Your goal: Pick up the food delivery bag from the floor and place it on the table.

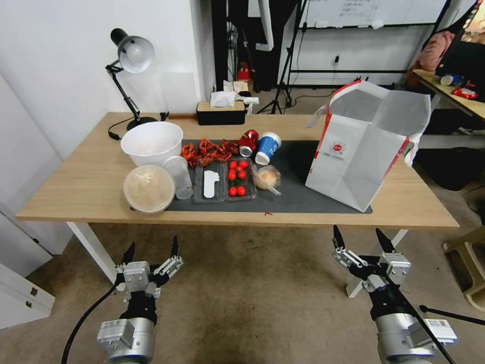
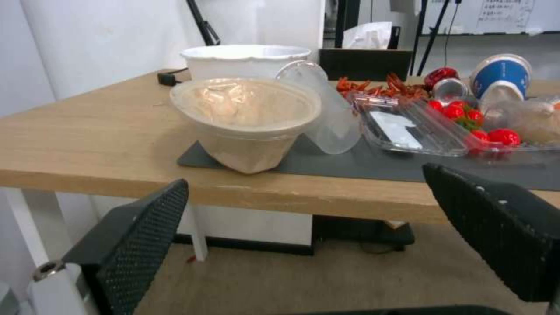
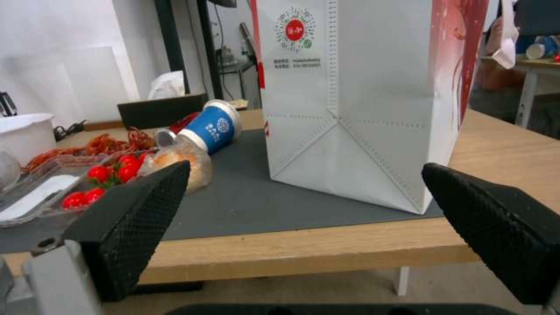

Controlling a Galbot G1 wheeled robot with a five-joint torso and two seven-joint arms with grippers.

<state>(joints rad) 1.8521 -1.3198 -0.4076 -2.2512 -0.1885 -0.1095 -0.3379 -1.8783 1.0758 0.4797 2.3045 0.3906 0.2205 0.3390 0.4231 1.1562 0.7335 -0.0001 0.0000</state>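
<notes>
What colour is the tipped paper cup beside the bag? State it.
Blue with a white rim, the tipped paper cup; the right wrist view shows it best.

Bright, even indoor light, soft shadows under the table (image 1: 91,187); head view bends at edges, wrist views soft, near fingers (image 3: 134,218) blurred.

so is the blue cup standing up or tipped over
Tipped over: the blue cup lies on its side on the dark mat, beside the red can.

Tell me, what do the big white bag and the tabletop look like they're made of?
The food delivery bag looks like matte white non-woven fabric: stitched seams, soft creases, greyish, perhaps foil, lining. The table looks like light wood or laminate: faint grain, smooth finish. Both the left gripper and right gripper hang open before it.
</notes>
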